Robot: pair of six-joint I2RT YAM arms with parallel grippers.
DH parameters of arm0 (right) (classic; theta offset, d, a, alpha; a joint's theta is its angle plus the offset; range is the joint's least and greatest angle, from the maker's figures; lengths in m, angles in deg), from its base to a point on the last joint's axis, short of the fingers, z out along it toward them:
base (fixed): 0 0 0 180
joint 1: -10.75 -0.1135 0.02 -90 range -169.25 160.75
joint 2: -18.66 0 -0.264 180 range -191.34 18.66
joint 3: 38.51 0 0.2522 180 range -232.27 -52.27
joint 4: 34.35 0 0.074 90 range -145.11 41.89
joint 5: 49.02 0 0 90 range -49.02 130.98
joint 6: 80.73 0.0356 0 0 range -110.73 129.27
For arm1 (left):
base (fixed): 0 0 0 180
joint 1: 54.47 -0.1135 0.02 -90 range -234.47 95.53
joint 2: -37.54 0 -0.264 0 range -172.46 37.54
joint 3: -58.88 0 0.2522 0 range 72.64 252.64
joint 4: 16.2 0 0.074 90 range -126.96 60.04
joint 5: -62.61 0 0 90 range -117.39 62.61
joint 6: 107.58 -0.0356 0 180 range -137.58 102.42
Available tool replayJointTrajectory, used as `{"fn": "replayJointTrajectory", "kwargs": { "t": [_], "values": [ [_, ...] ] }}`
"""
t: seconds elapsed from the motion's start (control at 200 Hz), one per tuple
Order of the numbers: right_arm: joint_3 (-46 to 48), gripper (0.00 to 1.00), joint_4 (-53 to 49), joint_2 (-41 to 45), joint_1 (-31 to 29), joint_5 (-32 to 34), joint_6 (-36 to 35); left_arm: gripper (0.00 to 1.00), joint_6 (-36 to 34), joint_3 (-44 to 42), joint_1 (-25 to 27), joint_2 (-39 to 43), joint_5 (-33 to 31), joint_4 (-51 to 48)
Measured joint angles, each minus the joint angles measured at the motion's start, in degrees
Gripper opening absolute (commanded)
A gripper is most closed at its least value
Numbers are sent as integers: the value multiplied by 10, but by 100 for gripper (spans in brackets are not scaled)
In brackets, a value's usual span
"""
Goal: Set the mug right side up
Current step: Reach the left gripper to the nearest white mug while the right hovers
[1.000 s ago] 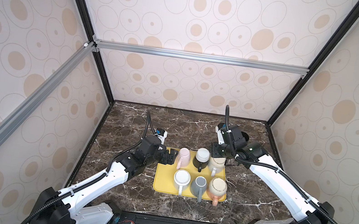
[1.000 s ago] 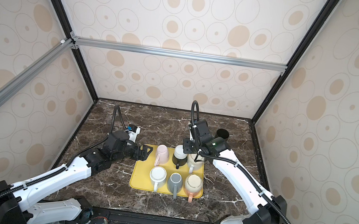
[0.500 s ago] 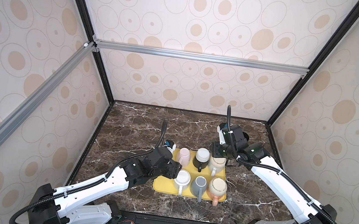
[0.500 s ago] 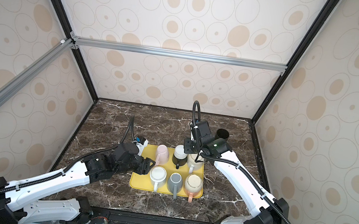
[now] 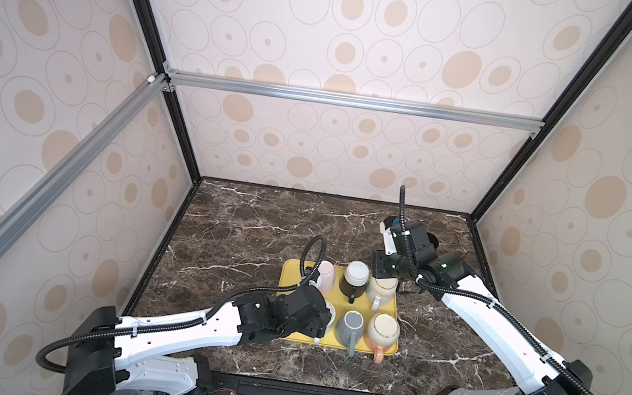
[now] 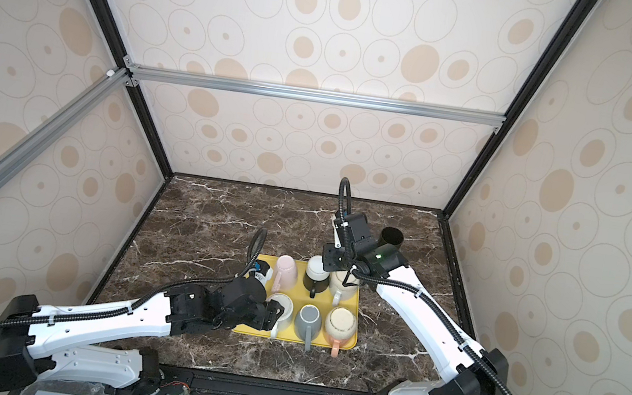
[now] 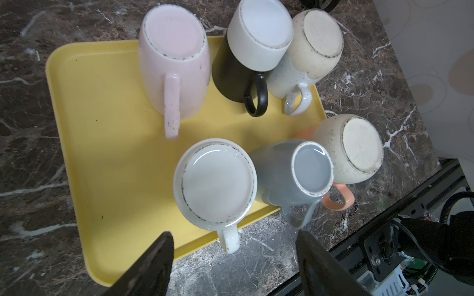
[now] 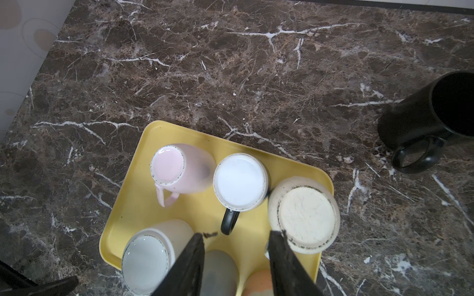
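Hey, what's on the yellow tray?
Six mugs, bottoms up: pink mug, black mug, speckled cream mug, white mug, grey mug, orange-handled mug. Their insides and the tray beneath are hidden.

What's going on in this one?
Two robot arms work over a yellow tray of upside-down mugs. The left pincer is open and poised over the white mug at the tray's front left, with nothing gripped yet. The right pincer hangs open beside the speckled cream mug at the tray's back right, holding nothing. One black mug stands upright on the table, off the tray.
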Motion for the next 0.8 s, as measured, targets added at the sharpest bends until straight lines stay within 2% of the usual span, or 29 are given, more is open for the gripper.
{"fn": "replayJointTrajectory", "kwargs": {
  "t": [0.3, 0.8],
  "values": [
    [10, 44, 0, 0, 0, -6, -4, 75, 39, 0, 11, -4, -22, 7],
    [15, 43, -1, -2, -3, -16, -7, 75, 50, 0, 19, -32, -26, 24]
  ]
}}
